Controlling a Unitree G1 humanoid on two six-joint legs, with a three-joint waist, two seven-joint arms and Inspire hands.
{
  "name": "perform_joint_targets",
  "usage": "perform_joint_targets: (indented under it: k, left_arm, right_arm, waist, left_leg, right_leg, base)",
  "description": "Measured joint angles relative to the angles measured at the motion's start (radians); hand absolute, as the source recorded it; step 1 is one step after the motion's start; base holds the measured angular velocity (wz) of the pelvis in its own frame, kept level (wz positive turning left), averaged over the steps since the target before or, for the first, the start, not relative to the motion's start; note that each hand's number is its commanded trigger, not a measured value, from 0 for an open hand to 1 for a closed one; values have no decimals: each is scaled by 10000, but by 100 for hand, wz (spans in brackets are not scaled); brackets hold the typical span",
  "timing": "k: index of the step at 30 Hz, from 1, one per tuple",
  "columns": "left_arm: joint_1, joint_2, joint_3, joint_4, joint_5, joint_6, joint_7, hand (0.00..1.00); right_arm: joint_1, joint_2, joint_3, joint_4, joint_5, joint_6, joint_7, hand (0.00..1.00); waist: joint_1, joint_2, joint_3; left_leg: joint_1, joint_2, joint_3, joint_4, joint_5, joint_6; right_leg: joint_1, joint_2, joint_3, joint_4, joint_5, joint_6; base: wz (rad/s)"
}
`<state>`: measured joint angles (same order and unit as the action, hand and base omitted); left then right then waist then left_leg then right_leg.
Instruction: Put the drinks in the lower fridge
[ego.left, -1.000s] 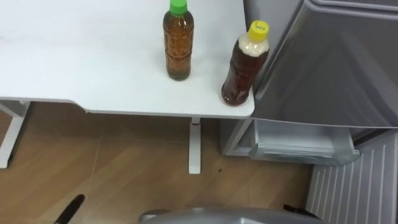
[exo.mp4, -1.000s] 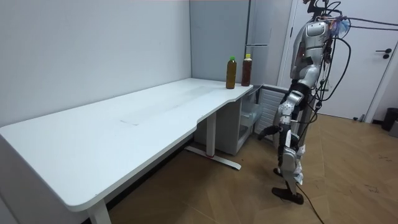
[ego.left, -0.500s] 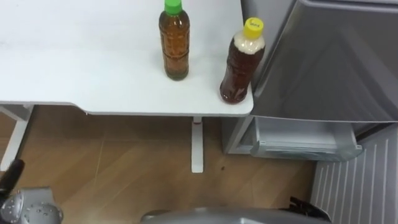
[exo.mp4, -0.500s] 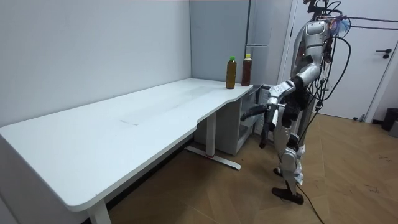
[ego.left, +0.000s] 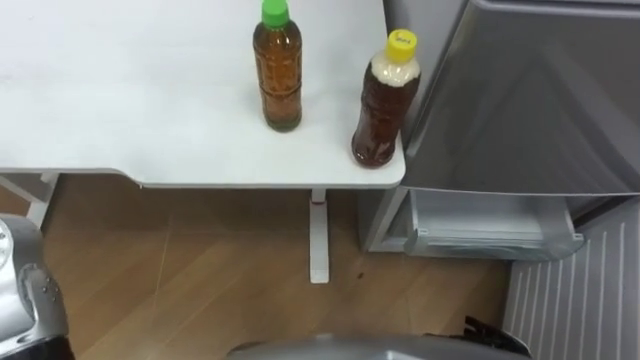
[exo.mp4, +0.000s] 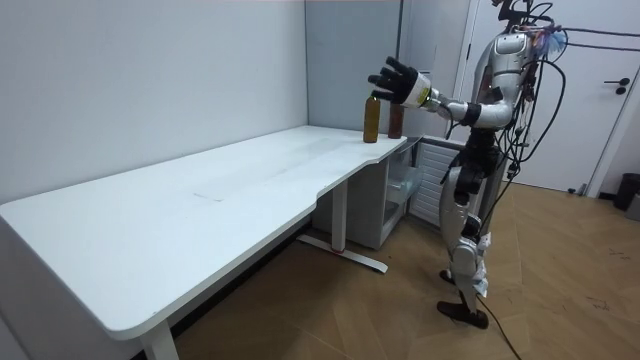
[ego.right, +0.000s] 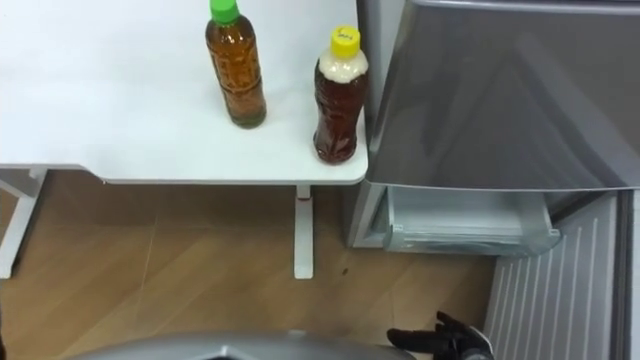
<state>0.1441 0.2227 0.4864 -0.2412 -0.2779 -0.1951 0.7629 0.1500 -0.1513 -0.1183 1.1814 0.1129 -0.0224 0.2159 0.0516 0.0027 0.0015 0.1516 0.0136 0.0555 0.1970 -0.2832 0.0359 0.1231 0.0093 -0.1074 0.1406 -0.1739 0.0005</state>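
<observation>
Swings the left hand (exo.mp4: 395, 80) up from thigh level to bottle height in the room view's upper middle, fingers spread and holding nothing; leaves the green-capped tea bottle (ego.left: 279, 70) and the yellow-capped bottle (ego.left: 384, 100) upright and untouched at the right corner of the white desk (ego.left: 120, 110), beside the grey fridge (ego.left: 530, 100); shows the right hand (ego.right: 445, 340) low at the frame's bottom right, grasp unreadable; reads as a reach just starting, with neither drink yet moved toward the open lower fridge compartment (ego.left: 490, 225).

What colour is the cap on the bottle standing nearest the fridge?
Yellow cap on the dark bottle; clearest in the left eye view.
</observation>
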Motion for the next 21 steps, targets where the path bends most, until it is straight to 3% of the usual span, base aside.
perform_joint_targets:
  k: [4,10,12,16,21]
  left_arm:
    - [-12,1,-557,-446,-4,58,-1169,0]
    - [-56,0,-1609,-1615,-25,554,-3278,0]
    - [-353,-3,-1974,-1824,-40,688,-4282,0]
    - [-989,-6,-2642,-1851,-186,1015,-5379,0]
    - [-1483,15,-3432,-1851,-236,1611,-6943,0]
  right_arm:
    - [-199,-37,-22,377,267,-20,280,0]
    - [-477,-85,-31,640,221,-37,607,0]
    - [-511,-95,-29,640,227,-112,687,0]
    - [-594,-105,9,633,371,-97,717,0]
    - [-872,-104,67,826,372,-72,773,0]
  waist:
    - [-118,-26,24]
    - [-446,25,61]
    - [-524,19,66]
    - [-746,79,119]
    - [-1175,112,127]
  left_leg:
    - [-60,-64,-135,20,15,12]
    - [-240,-96,-144,24,22,15]
    - [-305,-85,-120,19,40,14]
    - [-344,-39,-101,9,42,14]
    - [-339,-42,-79,3,42,14]
  right_leg:
    - [-3,-26,-111,-32,8,12]
    - [-144,-20,-83,-49,11,14]
    - [-225,-28,-76,-51,11,14]
    - [-273,-36,-62,-54,11,14]
    - [-300,-32,12,-66,11,14]
  base:
    - [10]
    - [0]
    - [0]
    - [-2]
    - [-7]
